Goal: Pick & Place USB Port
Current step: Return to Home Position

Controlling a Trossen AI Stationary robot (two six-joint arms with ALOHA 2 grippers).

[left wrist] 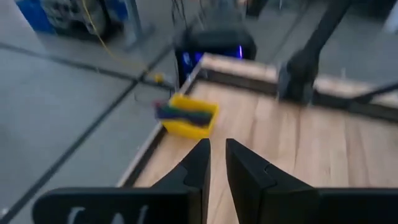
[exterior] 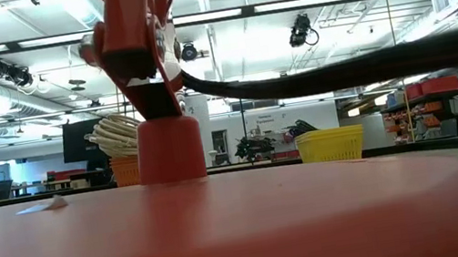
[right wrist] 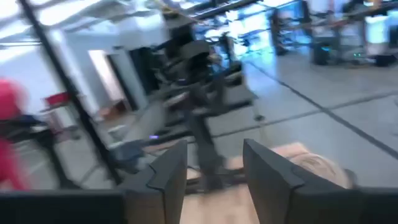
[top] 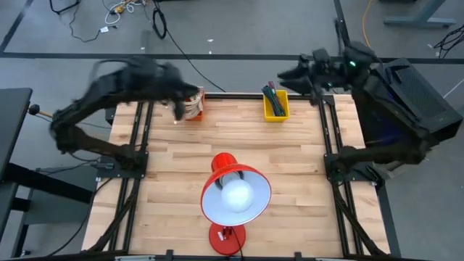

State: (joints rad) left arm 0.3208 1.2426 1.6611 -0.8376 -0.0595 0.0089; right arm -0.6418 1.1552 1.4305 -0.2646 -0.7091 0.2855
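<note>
Left gripper (top: pixel 180 100): hangs over the far left part of the table (top: pixel 304 167), just beside the orange bin (top: pixel 201 96). Shows its fingers (left wrist: pixel 198 167) drawn close, with only a narrow slit between them. Grips nothing. Faces across the wood toward the yellow bin (left wrist: pixel 189 127) in the left wrist view.

Right gripper (top: pixel 285 72): sits past the table's far edge, near the yellow bin (top: pixel 284 110) but not touching it. Shows its fingers (right wrist: pixel 169 169) spread, with a clear gap between them. Carries nothing.

Orange bin: stands at the far edge, left of centre. Holds coiled cables (top: pixel 190 107), pale and brown, piled higher than the rim in the low view.

Yellow bin: stands at the far edge, right of centre, well apart from the orange bin. Holds the USB cables (top: pixel 271 97), green and darker strands lying together inside. Single plugs too small to tell.

Red lamp (top: pixel 233 194): occupies the near middle of the table, shade open toward the overhead camera, white bulb showing inside. Fills the foreground of the low view with its base.
</note>
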